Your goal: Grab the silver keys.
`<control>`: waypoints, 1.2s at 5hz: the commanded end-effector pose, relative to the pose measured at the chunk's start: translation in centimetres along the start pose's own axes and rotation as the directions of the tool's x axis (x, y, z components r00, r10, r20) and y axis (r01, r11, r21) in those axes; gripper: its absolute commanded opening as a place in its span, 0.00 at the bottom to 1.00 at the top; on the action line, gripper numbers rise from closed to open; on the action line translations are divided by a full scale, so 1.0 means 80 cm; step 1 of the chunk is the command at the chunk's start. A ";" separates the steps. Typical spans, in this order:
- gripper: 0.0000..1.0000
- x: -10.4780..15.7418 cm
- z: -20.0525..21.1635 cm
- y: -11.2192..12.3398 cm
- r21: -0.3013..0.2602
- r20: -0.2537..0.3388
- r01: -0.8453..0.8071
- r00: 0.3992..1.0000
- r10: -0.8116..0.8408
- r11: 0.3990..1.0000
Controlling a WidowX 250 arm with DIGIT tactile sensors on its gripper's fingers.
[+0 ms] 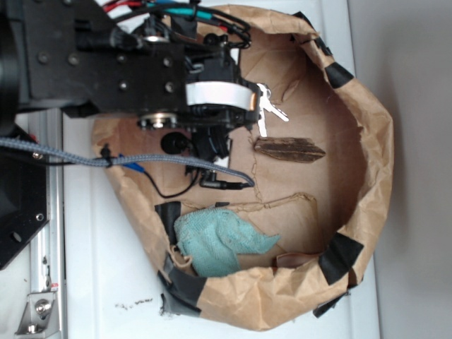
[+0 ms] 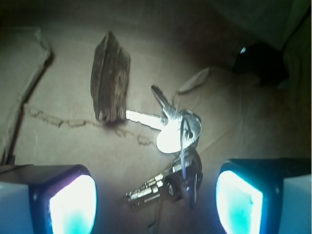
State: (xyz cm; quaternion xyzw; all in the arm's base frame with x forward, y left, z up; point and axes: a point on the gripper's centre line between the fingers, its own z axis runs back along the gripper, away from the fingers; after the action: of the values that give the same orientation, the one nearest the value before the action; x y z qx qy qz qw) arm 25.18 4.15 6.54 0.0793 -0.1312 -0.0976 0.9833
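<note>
The silver keys lie on the brown paper floor, two bright keys on a ring, one blade pointing left and one up-left. In the exterior view the silver keys show just past the arm's tip. My gripper is open above the floor, its glowing pads far apart. The silver keys sit a little ahead of the fingertips, apart from both pads. A darker key bunch lies between the fingers, joined to or touching the silver pair. My gripper is mostly hidden by the arm in the exterior view.
A brown wood sliver lies left of the keys, also seen as the wood sliver. Crumpled brown paper walls with black tape ring the space. A teal cloth lies at the lower side. Cables hang near the arm.
</note>
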 end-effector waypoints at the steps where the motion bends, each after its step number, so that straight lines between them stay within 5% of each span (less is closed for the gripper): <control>1: 1.00 0.012 -0.008 0.006 0.021 0.088 0.046 0.995 -0.048 0.999; 3: 1.00 0.017 -0.032 0.007 0.020 0.054 0.060 0.997 -0.061 0.998; 4: 0.00 0.013 -0.023 0.011 -0.013 0.056 0.045 0.997 -0.045 0.999; 6: 0.00 0.011 -0.017 0.012 -0.011 0.067 0.036 0.997 -0.035 0.999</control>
State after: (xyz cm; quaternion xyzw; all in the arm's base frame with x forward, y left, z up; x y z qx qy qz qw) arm 25.94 4.70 4.13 0.0633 -0.1377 -0.1244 0.9806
